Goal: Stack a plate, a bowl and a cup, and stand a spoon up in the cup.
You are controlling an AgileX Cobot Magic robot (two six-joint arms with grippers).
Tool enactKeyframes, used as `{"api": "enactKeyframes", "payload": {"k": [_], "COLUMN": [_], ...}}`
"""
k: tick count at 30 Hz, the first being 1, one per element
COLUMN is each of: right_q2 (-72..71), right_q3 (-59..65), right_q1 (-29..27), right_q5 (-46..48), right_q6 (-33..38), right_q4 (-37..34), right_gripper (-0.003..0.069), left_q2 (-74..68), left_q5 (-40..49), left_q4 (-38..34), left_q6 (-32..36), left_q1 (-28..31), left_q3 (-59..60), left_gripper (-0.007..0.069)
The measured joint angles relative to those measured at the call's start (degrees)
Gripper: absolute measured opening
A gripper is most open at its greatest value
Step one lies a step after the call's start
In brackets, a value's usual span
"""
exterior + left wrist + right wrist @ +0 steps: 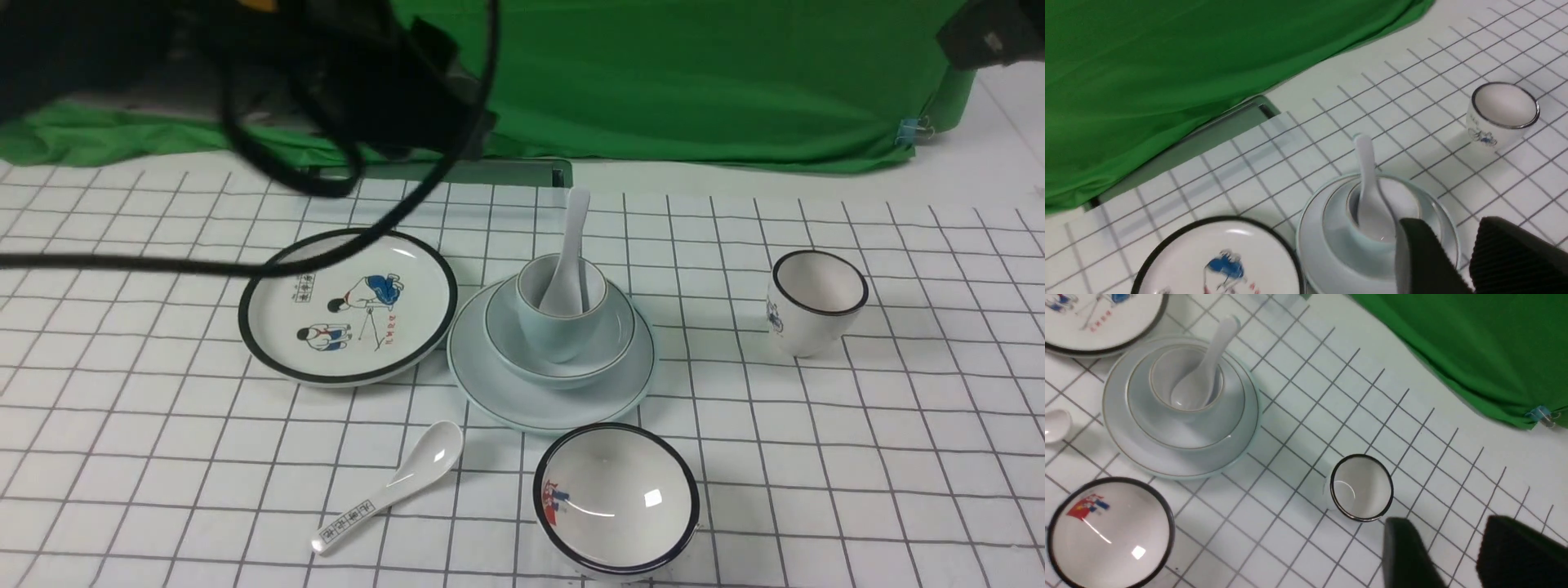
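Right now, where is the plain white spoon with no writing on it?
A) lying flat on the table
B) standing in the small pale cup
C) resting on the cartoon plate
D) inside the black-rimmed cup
B: the spoon stands leaning in the cup, which sits in the bowl on the plate.

Around the plate (pixel 522 404), the picture plate (pixel 347 306) sits right beside it at 9 o'clock, the picture bowl (pixel 616 498) close at 6, the marked spoon (pixel 384 490) at 7. The worktop (pixel 710 327) lies open at 12 and at 3, up to the picture cup (pixel 816 302).
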State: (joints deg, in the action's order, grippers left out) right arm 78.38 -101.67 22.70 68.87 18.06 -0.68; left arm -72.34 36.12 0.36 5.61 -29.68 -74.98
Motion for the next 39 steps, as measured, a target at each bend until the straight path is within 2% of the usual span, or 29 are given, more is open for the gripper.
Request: {"api": "enactKeyframes", "payload": {"k": [1,3,6,8,15,17,18,20,23,28,39], "right_q2": [-2.29,-5.64,-9.29,-14.62,-28.14,-35.15,-35.67,-42.31,-48.55,-54.45,-56.04], "right_q3": [0.74,2.84,6.28,12.33,29.64,39.28,39.28,47.28,53.09,57.03,57.57], "right_q1": [0.00,0.00,0.00,0.00,0.00,0.00,0.00,0.00,0.00,0.00,0.00], "right_q5": [-0.45,-2.09,-5.11,-11.07,-28.85,-38.53,-39.12,-46.81,-53.39,-58.42,-58.56], "right_q6": [-0.17,-0.24,-0.69,-1.47,-1.67,-1.56,-1.56,-1.50,-1.50,-1.50,-1.50], "right_q4": [-0.63,-0.90,-0.95,-0.95,-2.88,-5.84,-6.08,-7.59,-7.86,-7.97,-7.97], "right_gripper": [0.0199,0.0132,0.0089,0.0066,0.0064,0.0067,0.0067,0.0070,0.0071,0.0086,0.0111], "left_q2": [4.61,10.31,16.22,24.43,39.23,45.85,45.86,50.32,52.61,53.15,53.15], "left_q5": [1.53,2.54,3.01,3.23,3.30,1.70,1.63,0.38,-0.04,-0.38,-0.38], "left_q4": [2.98,4.78,5.55,5.82,5.83,5.90,5.90,5.90,5.90,5.94,5.94], "left_q6": [-2.40,-5.61,-7.97,-11.18,-13.23,-13.43,-13.43,-13.48,-13.48,-13.48,-13.48], "left_q1": [0.00,0.00,0.00,0.00,0.00,0.00,0.00,0.00,0.00,0.00,0.00], "left_q3": [3.90,9.51,15.72,23.88,35.54,39.05,39.24,40.87,41.13,41.13,41.19], "left_gripper": [0.0071,0.0004,-0.0027,-0.0037,-0.0036,-0.0036,-0.0036,-0.0036,-0.0036,-0.0036,-0.0031]}}
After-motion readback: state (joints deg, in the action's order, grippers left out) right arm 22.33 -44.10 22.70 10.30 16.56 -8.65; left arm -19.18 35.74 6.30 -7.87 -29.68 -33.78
